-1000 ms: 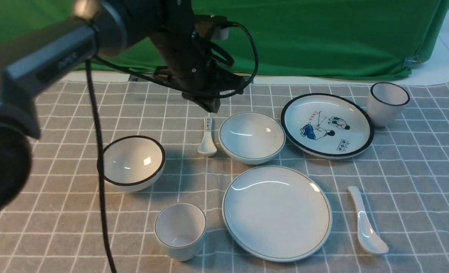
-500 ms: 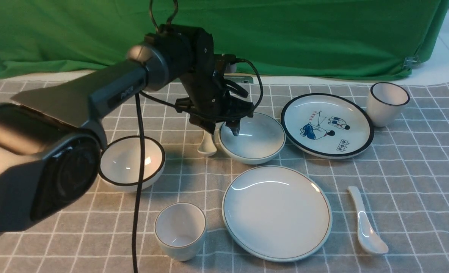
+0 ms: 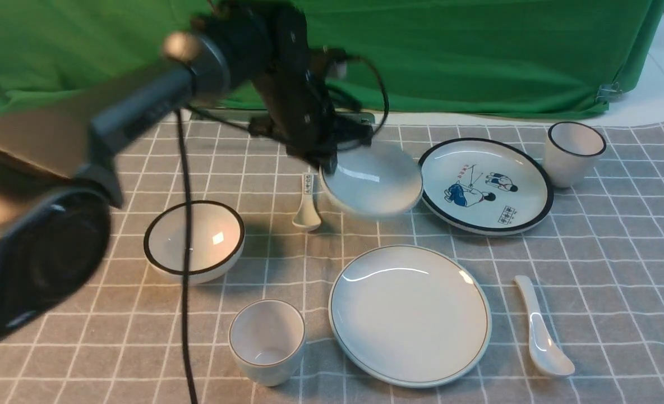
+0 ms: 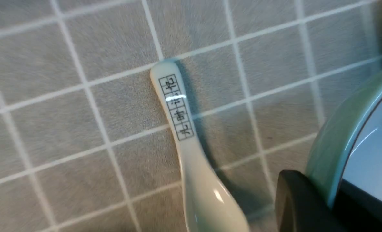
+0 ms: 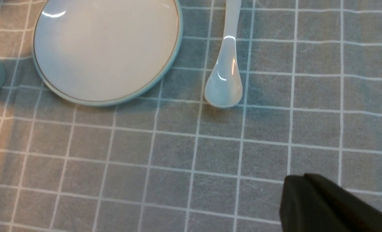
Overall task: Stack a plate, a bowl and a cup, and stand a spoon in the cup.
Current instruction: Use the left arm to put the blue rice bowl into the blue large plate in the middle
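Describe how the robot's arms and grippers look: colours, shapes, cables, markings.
The left arm is a dark grey tube between rounded black joints, one with a silver cap. A black cable hangs from it, with more looped at the wrist. Any lettering is blurred. The left gripper and right gripper are matte black; the right arm is unseen.

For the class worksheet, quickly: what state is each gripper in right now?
Left gripper: closed on the rim of the shallow pale grey-white ceramic bowl.
Right gripper: only its dark tip shows; open or closed cannot be told.
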You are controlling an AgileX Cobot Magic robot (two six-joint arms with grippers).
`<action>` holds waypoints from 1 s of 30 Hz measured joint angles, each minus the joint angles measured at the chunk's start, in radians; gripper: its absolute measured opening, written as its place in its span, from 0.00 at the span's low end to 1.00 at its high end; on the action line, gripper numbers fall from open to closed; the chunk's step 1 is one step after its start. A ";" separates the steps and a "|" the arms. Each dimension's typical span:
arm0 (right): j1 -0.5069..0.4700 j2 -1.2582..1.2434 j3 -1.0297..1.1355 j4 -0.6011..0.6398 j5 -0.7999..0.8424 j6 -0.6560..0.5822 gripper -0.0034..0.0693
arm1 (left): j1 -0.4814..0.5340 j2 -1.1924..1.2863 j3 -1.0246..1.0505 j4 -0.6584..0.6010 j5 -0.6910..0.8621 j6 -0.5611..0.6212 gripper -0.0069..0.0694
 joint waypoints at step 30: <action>0.000 0.001 0.068 -0.007 -0.052 -0.031 0.08 | -0.210 -0.211 0.610 -0.100 -0.354 0.024 0.28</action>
